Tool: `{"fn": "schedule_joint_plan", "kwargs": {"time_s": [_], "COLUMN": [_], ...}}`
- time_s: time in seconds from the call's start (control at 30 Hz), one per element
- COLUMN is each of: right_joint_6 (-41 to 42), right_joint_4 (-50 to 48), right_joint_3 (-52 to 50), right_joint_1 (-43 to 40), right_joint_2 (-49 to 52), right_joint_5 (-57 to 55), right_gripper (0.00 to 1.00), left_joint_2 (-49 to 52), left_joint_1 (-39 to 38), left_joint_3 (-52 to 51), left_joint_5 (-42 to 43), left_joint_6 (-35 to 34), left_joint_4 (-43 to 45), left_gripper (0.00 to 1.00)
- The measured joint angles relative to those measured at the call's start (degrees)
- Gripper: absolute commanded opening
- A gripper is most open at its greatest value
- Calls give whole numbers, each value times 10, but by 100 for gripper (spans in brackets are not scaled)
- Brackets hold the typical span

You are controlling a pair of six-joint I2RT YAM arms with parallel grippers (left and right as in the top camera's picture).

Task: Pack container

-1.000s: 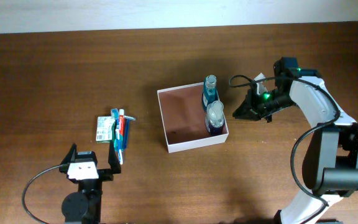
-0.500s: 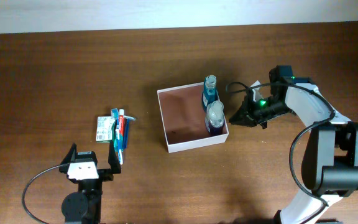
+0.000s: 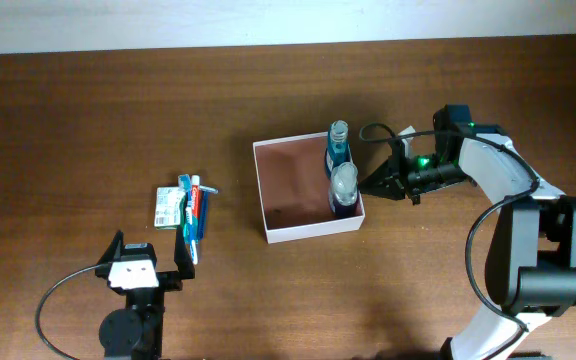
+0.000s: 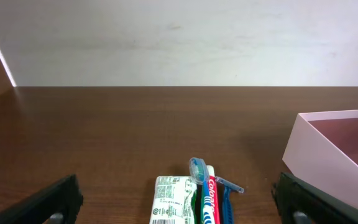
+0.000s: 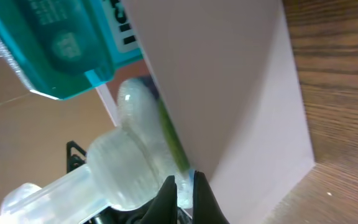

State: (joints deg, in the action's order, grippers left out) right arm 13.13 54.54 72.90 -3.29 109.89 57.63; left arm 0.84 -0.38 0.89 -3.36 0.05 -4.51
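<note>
Container (image 3: 290,185) sits just right of centre in the overhead view, flat on the wooden table (image 3: 88,120).

Appearance: square, shallow and open-topped, with thin white walls and a reddish-brown floor. The left and middle of the floor are bare. Two blue bottles (image 3: 338,152) stand against the right wall, one at the upper corner and the other just below it with a clear cap.

Handling, as judged: the walls look like thin card or light plastic. The box is therefore probably light, likely to slide on the smooth wood, and likely to flex or crease if one wall is pinched hard. The upright bottles load the right side, and a jerk could topple them. The best hold appears to be the rim of a side wall, taken gently, or a push low against a wall.

Right gripper (image 3: 370,184) is at the outer face of the right wall. In the right wrist view its fingertips (image 5: 169,186) are drawn close with only a narrow slit between them, and they hold nothing, pushing against the wall's outside.

Left gripper (image 3: 149,250) rests at lower left, jaws wide apart and empty. It faces a toothpaste tube (image 3: 194,208) and a green-and-white packet (image 3: 169,208), both well apart from the box.
</note>
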Motion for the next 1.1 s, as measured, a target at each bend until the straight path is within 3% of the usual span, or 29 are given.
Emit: {"fn": "schedule_joint_plan", "kwargs": {"time_s": [0.37, 0.7, 1.1], "right_joint_6": [0, -1, 6], "right_joint_4": [-68, -31, -10], "right_joint_3": [-1, -2, -23], "right_joint_1": [-1, -43, 26], "right_joint_2": [0, 0, 0], "right_joint_5": [57, -128, -142], "right_gripper": [4, 4, 4], "left_joint_2": [0, 0, 0], "left_joint_1": [0, 0, 0], "left_joint_3": [0, 0, 0], "left_joint_5": [0, 0, 0], "left_joint_6": [0, 0, 0], "left_joint_4": [0, 0, 0], "left_gripper": [100, 100, 100]}}
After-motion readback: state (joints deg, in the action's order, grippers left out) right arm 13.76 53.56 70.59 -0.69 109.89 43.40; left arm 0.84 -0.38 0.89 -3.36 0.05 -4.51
